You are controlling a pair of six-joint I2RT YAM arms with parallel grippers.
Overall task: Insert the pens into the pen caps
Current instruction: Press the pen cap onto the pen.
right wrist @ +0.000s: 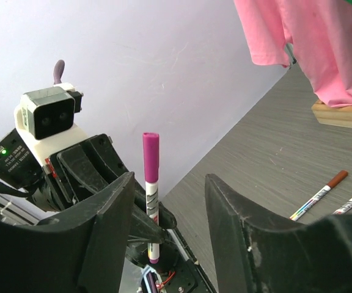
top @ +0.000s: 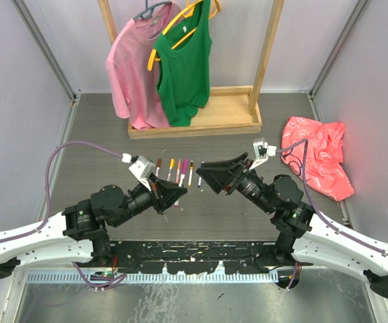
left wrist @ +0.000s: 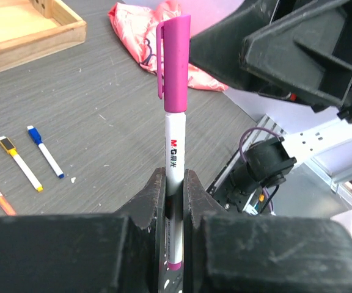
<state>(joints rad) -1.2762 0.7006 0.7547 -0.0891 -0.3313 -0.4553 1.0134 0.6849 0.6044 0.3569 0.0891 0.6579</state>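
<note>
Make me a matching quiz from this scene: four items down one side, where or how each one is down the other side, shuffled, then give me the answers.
1. magenta-capped pen
2. right gripper
3. green tank top
4. coral cloth

A. crumpled on the table
B. hanging on a yellow hanger
C. clamped in the left gripper
D. open, gripping nothing

Pairs: 1-C, 2-D, 3-B, 4-A.
</note>
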